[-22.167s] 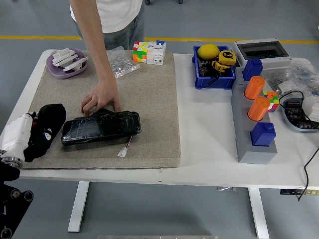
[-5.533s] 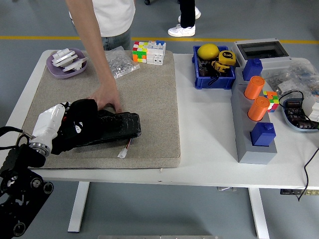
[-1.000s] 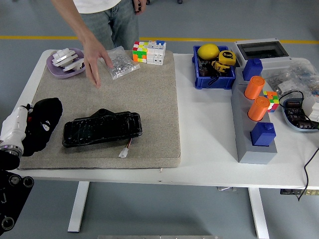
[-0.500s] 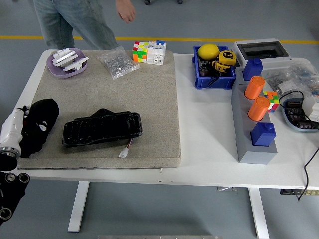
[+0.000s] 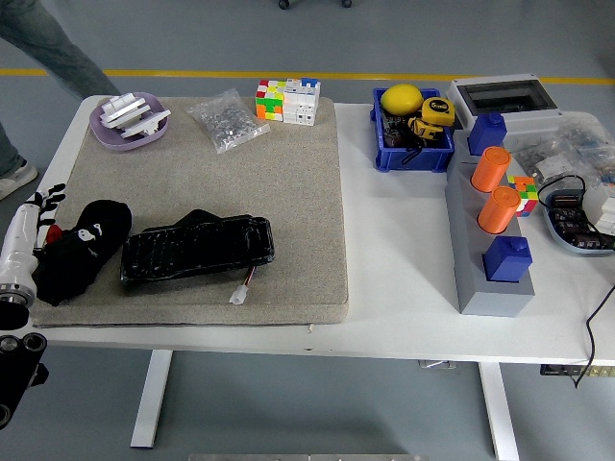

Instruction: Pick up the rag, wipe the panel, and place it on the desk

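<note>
**Left hand lets go of rag beside the panel**

Left hand (image 5: 36, 216) sits at the mat's left edge from where I watch, its dark fingers (image 5: 48, 196) spread and gripping nothing. My right arm is out of the frame. I see the black rag (image 5: 79, 248) lying in a heap on the grey mat (image 5: 288, 192), just right of the hand and touching the left end of the black panel (image 5: 197, 247). A short wire with a white plug (image 5: 237, 293) trails from the panel's near side. At the top left corner only a person's trouser leg (image 5: 43, 48) and shoe (image 5: 14, 179) show, clear of the table.

I judge the task to be at its final step: the rag is down and the hand looks released. Whether the rag counts as placed on the desk is my open question, since it rests on the mat, not the bare white table (image 5: 404, 250). My next move calls for drawing the hand straight back to the left without snagging the cloth.
</note>
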Tool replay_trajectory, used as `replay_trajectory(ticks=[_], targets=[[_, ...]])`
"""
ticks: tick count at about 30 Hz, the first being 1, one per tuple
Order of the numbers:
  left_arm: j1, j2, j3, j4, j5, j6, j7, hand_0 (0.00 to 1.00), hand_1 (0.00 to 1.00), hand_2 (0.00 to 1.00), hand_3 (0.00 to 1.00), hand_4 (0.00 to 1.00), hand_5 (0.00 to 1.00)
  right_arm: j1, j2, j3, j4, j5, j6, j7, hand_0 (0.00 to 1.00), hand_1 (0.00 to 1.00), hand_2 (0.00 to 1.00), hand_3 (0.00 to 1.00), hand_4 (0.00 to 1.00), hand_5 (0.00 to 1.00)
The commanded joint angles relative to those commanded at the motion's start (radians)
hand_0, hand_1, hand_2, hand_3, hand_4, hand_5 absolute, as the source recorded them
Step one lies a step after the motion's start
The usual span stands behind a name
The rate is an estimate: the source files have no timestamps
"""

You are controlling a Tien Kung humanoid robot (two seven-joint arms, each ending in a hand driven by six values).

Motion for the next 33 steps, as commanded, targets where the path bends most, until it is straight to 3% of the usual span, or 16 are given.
replay_trajectory(ticks=[3, 8, 13, 23, 33], targets=[[0.024, 0.0, -0.022, -0.068, -0.097, -0.008, -0.047, 0.769, 0.857, 0.83, 0.849, 0.998, 0.487, -0.004, 0.001, -0.012, 0.0, 0.012, -0.003, -0.001, 0.722, 0.609, 0.601, 0.58, 0.998, 0.45], [0.045, 0.004, -0.055, -0.149, -0.302, -0.085, -0.154, 0.726, 0.798, 0.781, 0.798, 0.998, 0.56, -0.01, 0.001, -0.042, 0.0, 0.041, -0.01, -0.006, 0.722, 0.609, 0.601, 0.58, 0.998, 0.45], [0.041, 0.017, -0.11, -0.117, -0.483, -0.172, -0.202, 0.716, 0.78, 0.772, 0.791, 0.998, 0.546, -0.01, -0.003, -0.063, 0.0, 0.051, -0.013, -0.01, 0.722, 0.609, 0.602, 0.581, 0.998, 0.451], [0.041, 0.027, -0.121, -0.074, -0.587, -0.271, -0.216, 0.703, 0.774, 0.768, 0.783, 0.998, 0.548, -0.003, -0.009, -0.158, 0.0, 0.107, -0.013, -0.021, 0.722, 0.609, 0.602, 0.581, 0.998, 0.451], [0.041, 0.046, -0.119, -0.09, -0.679, -0.305, -0.226, 0.694, 0.76, 0.745, 0.762, 0.998, 0.557, 0.005, -0.015, -0.194, 0.0, 0.111, -0.011, -0.029, 0.722, 0.608, 0.602, 0.58, 0.998, 0.453]])
